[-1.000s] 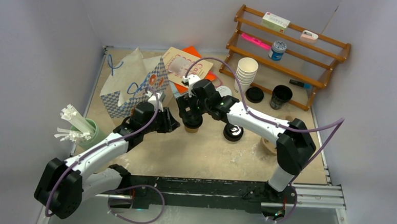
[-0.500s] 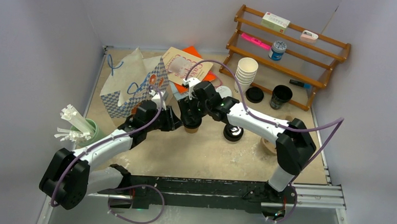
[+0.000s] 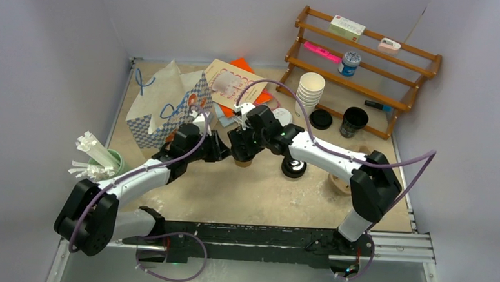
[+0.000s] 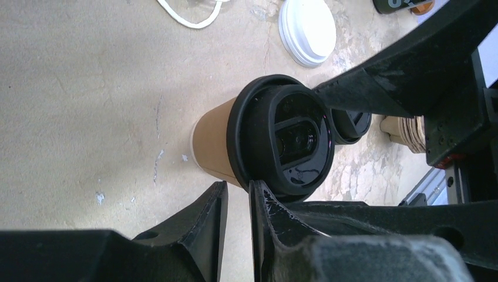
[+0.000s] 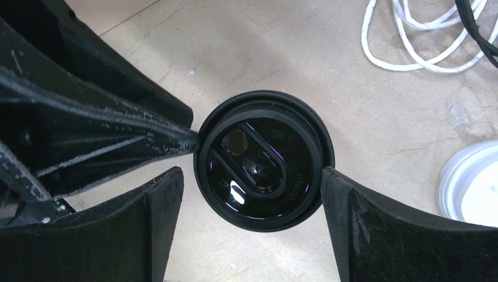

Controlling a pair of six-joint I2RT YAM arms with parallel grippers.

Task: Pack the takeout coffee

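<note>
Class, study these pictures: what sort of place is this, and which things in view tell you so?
Probably a mock takeout-coffee counter staged in a robot test cell. A stack of paper cups, a lidded brown cup and a patterned carry bag sit on a table boxed in by plain walls.

top: high, wide, looking down-forward | wrists: close, seemingly downward | shared: black-lidded cup (image 5: 264,161)

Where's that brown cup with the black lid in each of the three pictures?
Top external: brown cup near the picture's centre, only its lower part showing.
Left wrist: brown cup in the centre, side-on, black lid to the right.
Right wrist: brown cup dead centre, seen from above, only the lid showing.
Shared landmark: loose white lid lying beside it.
</note>
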